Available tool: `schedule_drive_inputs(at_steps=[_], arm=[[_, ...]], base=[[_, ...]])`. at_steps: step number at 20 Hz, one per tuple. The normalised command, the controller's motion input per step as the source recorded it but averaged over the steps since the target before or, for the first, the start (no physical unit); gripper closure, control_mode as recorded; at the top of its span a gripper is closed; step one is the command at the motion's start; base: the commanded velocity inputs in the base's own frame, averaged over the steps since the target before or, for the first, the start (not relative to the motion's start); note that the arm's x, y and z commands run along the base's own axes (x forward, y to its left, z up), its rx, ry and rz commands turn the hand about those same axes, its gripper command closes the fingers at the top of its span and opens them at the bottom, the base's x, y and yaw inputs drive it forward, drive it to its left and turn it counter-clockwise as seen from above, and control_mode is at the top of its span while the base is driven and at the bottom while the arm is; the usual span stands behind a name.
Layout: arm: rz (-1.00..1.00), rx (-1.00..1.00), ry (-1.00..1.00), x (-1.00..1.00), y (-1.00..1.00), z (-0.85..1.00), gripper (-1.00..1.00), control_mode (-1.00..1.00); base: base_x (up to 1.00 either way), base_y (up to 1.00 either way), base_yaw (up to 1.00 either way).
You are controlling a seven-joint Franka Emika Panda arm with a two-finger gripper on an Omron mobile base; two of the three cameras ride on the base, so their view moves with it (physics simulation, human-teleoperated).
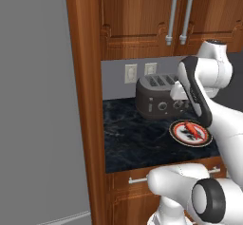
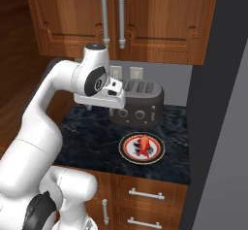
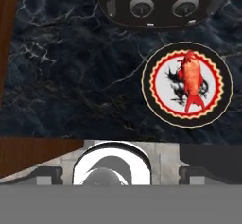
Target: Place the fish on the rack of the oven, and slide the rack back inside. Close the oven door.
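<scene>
The fish lies on the plate in front of the toaster, arm hovering well above. The gripper is released. It'd want to center over the fish, descend straight, pinch mid-body across its narrow width.
</scene>
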Motion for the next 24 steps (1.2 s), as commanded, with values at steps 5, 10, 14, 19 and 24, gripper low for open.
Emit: schedule_drive_inputs(at_steps=[5, 10, 14, 19, 24], arm=[[0.00, 0.00, 0.10, -0.13, -0.94, -0.30, -1.00, -1.00], [0.00, -0.02, 0.12, -0.02, -0.80, -0.48, -1.00, -1.00], [0.00, -0.10, 0.03, 0.00, -0.62, -0.40, -1.00, -1.00], [0.00, -0.03, 0.00, 0.10, -0.17, -0.35, -1.00, -1.00], [0.02, 0.00, 0.02, 0.25, 0.05, -0.58, -1.00, -1.00]], base=[[0.00, 0.00, 0.00], [0.00, 0.00, 0.00], [0.00, 0.00, 0.00], [0.00, 0.00, 0.00], [0.00, 0.00, 0.00]])
